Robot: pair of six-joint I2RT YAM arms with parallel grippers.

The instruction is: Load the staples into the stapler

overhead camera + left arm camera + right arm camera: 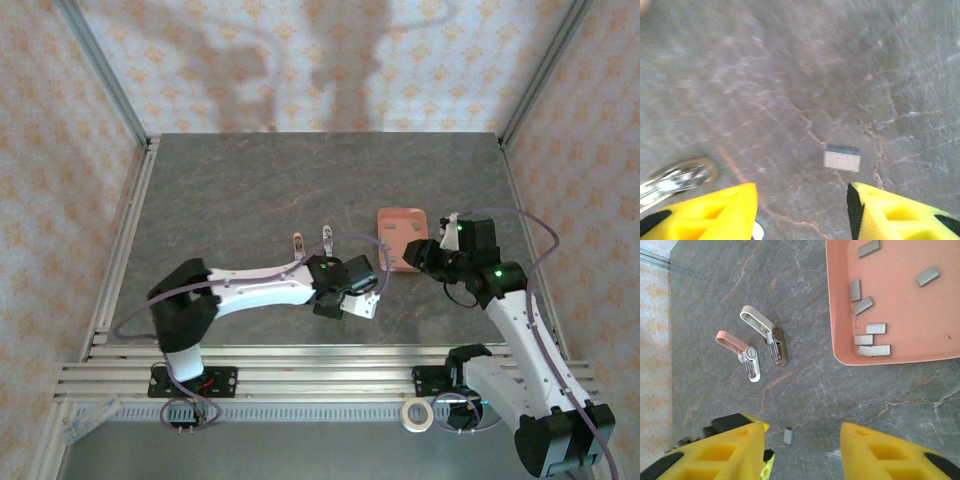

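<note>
Soft even light, faint shadows on back wall [300,70], left wrist view motion-blurred

A tray [900,300] is set on the table [240,180]. Inside the tray, staples [875,328] are scattered flat. Most are gathered toward the tray corner nearest the stapler [739,354], and two are noted apart toward the tray's far side. The stapler is laid left of the tray, well apart from it. A second piece [762,330] is placed just beside the stapler, on the tray's side. One loose strip [788,435] is recorded outside the tray, left of it and nearer the table's front than the stapler.
</note>
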